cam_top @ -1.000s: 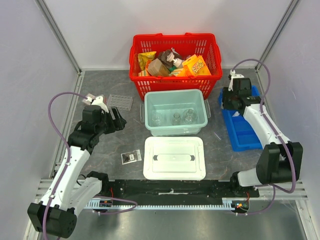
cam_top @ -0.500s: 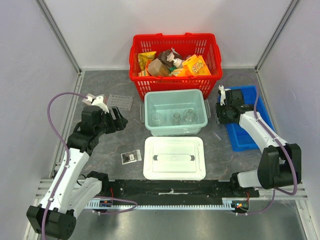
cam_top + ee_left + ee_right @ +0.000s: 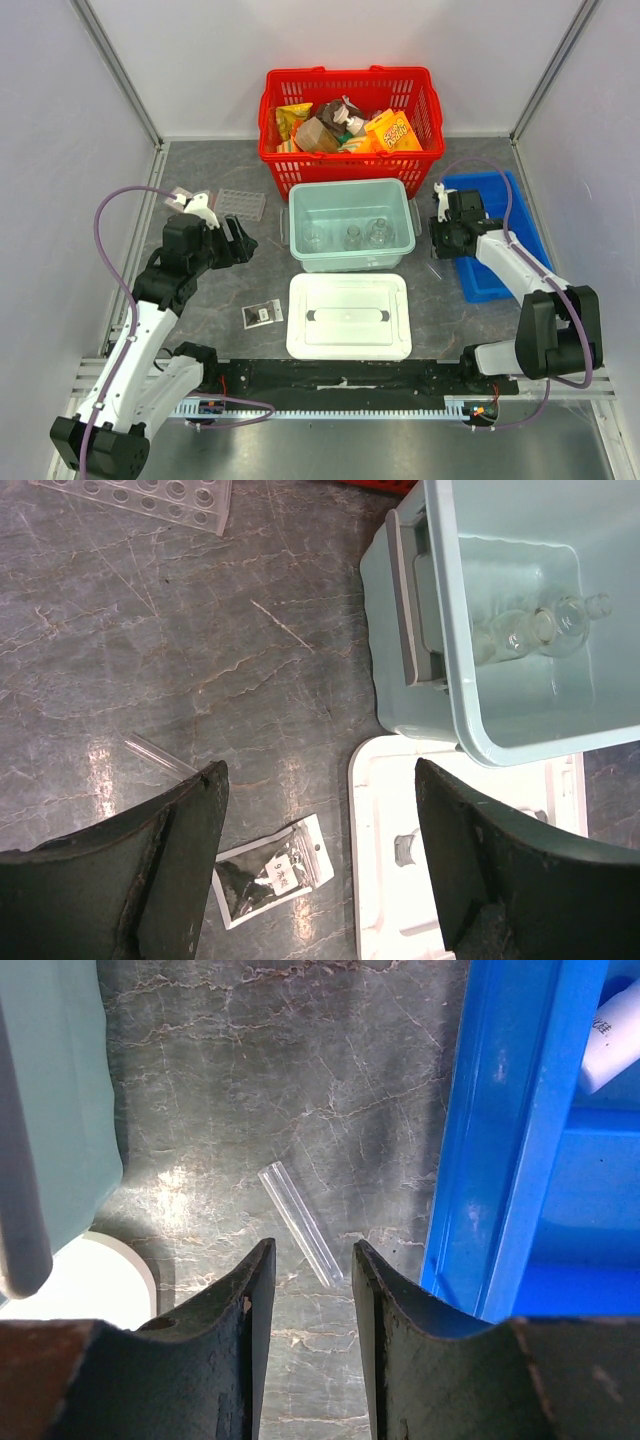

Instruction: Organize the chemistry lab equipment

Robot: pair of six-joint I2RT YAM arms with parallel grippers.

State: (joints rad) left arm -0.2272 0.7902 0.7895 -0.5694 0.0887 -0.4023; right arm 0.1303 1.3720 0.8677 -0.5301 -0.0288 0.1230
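Note:
Three clear glass flasks (image 3: 350,237) (image 3: 530,630) stand in the teal bin (image 3: 296,215). A clear multi-well plate (image 3: 241,204) (image 3: 140,495) lies at the back left. A flat packet with a dark insert (image 3: 262,315) (image 3: 272,870) lies left of the white lid. My left gripper (image 3: 238,243) (image 3: 318,780) hangs open above the packet and the lid's edge, holding nothing. My right gripper (image 3: 437,240) (image 3: 312,1260) is open with a narrow gap, low over a thin clear tube (image 3: 300,1223) (image 3: 433,270) on the table; the tube's near end lies between the fingertips. A white vial (image 3: 612,1050) lies in the blue tray.
A red basket (image 3: 345,85) of snack packs stands at the back. The white lid (image 3: 348,316) lies in front of the bin. The blue tray (image 3: 490,240) (image 3: 500,1160) sits just right of my right gripper. Another clear tube (image 3: 158,755) lies near my left finger.
My right arm has swung left and nearer, from over the blue tray to the table between bin and tray, and its jaws have narrowed. The left arm has barely moved.

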